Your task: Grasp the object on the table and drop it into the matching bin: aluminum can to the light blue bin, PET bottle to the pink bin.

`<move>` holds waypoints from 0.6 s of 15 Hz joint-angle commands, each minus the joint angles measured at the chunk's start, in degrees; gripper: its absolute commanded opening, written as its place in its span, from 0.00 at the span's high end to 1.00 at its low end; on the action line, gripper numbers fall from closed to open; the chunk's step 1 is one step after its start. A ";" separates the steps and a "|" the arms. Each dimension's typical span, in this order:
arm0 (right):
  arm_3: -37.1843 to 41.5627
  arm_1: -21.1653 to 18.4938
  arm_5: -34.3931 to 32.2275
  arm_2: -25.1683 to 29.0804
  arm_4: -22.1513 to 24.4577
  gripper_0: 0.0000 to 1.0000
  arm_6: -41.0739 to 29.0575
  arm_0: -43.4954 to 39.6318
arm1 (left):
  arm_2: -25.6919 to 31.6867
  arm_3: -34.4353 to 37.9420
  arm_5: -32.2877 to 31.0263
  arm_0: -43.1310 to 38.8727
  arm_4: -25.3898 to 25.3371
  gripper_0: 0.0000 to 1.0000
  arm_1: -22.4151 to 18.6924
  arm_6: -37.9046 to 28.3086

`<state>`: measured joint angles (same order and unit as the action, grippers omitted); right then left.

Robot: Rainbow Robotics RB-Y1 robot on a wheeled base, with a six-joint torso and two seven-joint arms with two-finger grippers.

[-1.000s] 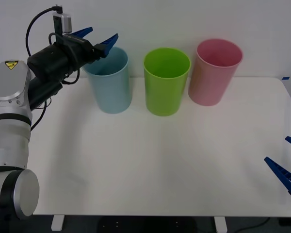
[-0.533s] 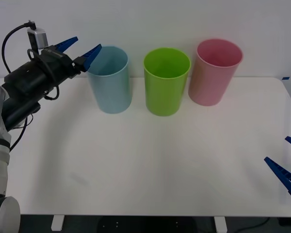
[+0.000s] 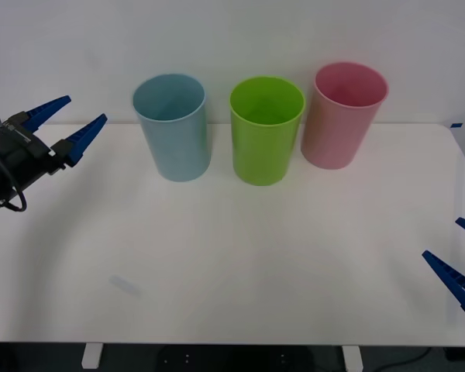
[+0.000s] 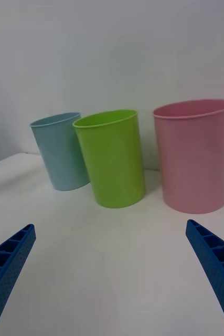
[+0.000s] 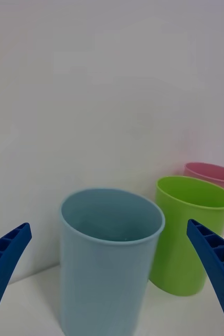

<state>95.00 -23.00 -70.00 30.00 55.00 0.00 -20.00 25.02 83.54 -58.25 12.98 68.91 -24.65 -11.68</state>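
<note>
The light blue bin (image 3: pixel 173 132) stands at the back left of the white table (image 3: pixel 256 256), and the pink bin (image 3: pixel 342 116) at the back right. The aluminum can is out of view, as is any PET bottle. My left gripper (image 3: pixel 87 108) hangs open and empty over the table's left edge, well left of the light blue bin (image 5: pixel 106 262); its wrist view looks onto that bin's rim. Open and empty too, my right gripper (image 3: pixel 442 238) waits well above the table's front right corner, facing the bins, with the pink bin (image 4: pixel 195 157) closest to it.
A lime green bin (image 3: pixel 266 132) stands between the other two, nearly touching them. A white wall rises right behind the row. The tabletop in front of the bins is bare white surface.
My left arm has pulled back leftward and downward from the light blue bin's rim to the table's left edge, its gripper open throughout. The right arm has not moved.
</note>
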 commanded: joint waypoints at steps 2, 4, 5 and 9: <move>0.00 0.00 0.00 0.00 0.00 0.00 0.00 0.00 | 2.93 4.79 -3.10 -8.32 -2.82 0.00 -1.36 1.48; 0.00 0.00 0.00 0.00 0.00 0.00 0.00 0.00 | 3.37 6.46 -3.45 -11.92 -4.66 0.00 -2.77 2.54; 0.00 0.00 0.00 0.00 0.00 0.00 0.00 0.00 | 3.54 6.64 -3.98 -13.68 -5.80 0.00 -3.82 5.26; 0.00 0.00 0.00 0.00 0.00 0.00 0.00 0.00 | 4.86 6.64 -7.05 -20.01 -9.58 0.00 -7.69 8.60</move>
<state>95.00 -23.00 -70.00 30.00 55.00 0.00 -20.00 29.51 90.19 -64.49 -5.69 60.17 -31.42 -4.01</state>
